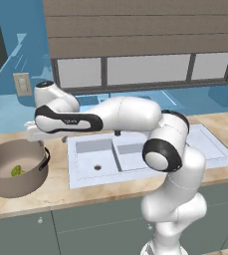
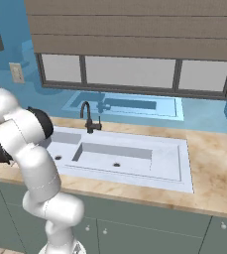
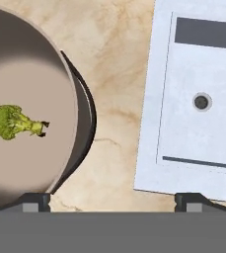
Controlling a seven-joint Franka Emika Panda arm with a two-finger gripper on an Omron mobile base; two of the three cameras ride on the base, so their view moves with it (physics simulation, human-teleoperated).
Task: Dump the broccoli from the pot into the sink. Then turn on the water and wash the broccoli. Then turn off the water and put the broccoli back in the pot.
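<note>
Countertop holds the pot [image 3: 30, 108] with broccoli [image 3: 13, 122], left of the wide-open gripper [image 3: 112, 201].

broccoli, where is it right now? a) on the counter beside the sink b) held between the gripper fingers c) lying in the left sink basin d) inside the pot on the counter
d: the broccoli lies on the taupe floor of the pot, which stands on the counter left of the sink.
</note>
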